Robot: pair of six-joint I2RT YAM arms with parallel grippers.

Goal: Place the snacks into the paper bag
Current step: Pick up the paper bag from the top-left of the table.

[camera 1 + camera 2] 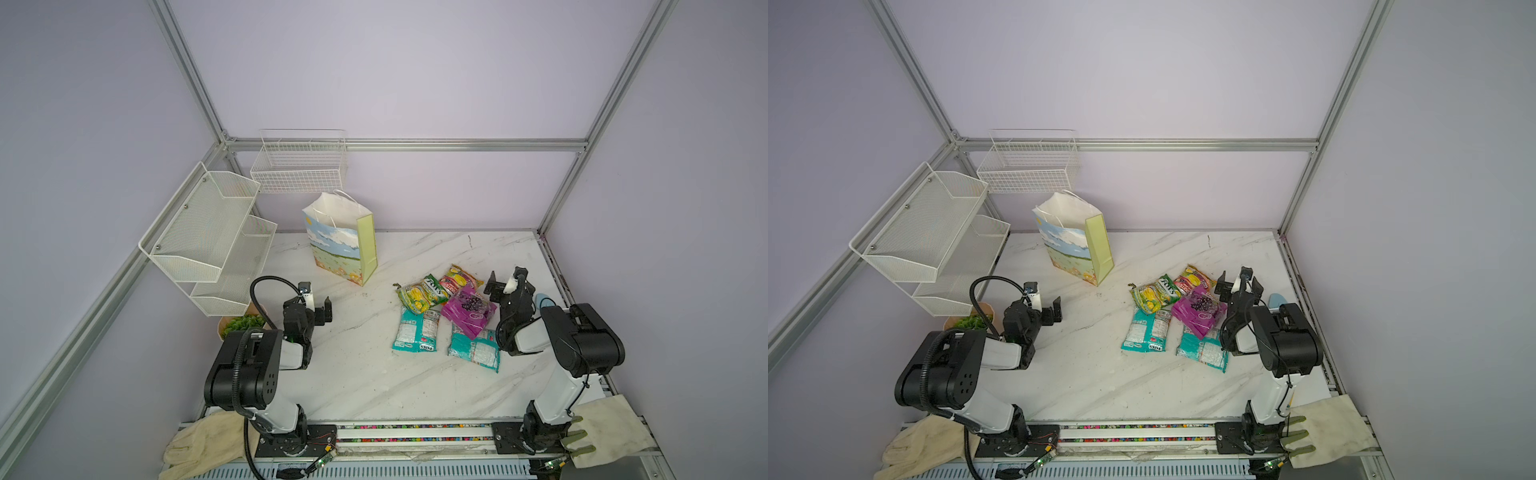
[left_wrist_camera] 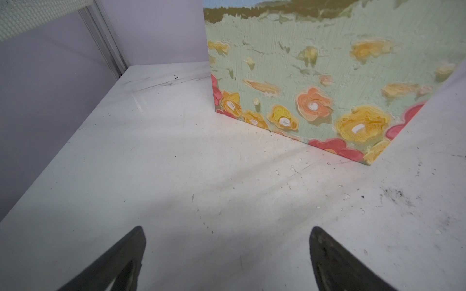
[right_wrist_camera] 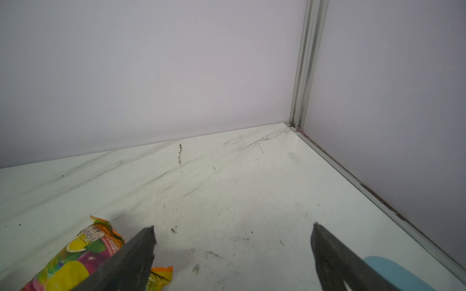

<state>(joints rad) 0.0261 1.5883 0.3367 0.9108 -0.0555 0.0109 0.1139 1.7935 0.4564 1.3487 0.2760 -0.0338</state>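
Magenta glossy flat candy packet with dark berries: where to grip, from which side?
Probably the edge facing the open right gripper, taken from above. The magenta packet lies flat on top of a teal-white packet, uncovered, so a sideways pinch has nothing to bite.

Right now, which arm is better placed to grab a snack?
Probably the right. The right gripper, open, hovers beside the snacks; the left gripper, also open, faces the paper bag, away from them.

paper bag [image 1: 340, 245]: on table [image 1: 353, 374], rear | snacks [image 1: 467, 311]: on table, right, before bag
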